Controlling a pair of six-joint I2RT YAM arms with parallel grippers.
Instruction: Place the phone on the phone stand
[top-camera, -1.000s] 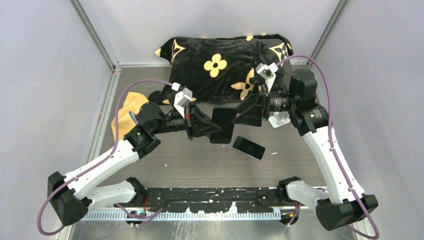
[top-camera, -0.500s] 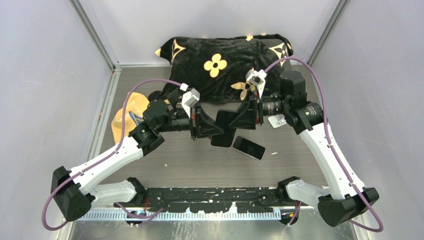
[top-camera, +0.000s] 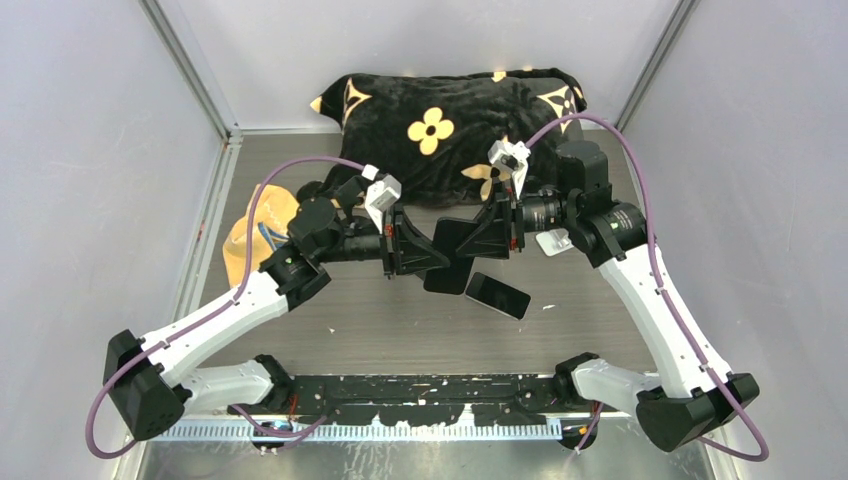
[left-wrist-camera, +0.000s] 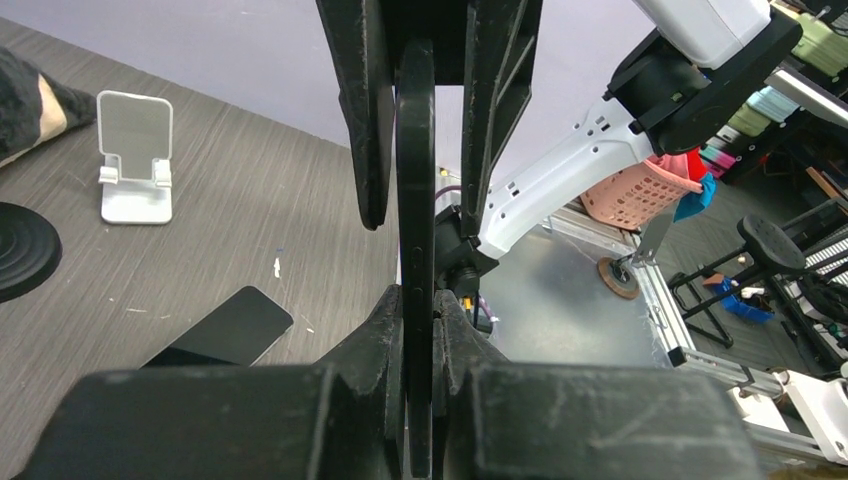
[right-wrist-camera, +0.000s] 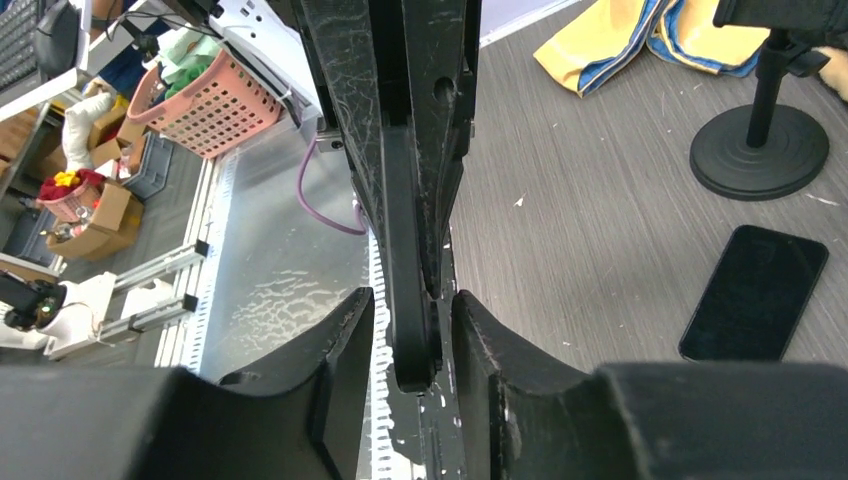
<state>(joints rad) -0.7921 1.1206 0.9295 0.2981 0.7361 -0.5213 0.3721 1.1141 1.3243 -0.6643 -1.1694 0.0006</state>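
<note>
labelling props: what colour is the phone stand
White phone stand, pale grey back; best in the left wrist view.

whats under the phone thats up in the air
Below the held phone lies grey table, with a second phone flat just beside. The spot straight underneath is covered from above.

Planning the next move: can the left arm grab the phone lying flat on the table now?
Probably not: the left gripper is shut on the other phone, though the flat phone lies uncovered nearby.
</note>
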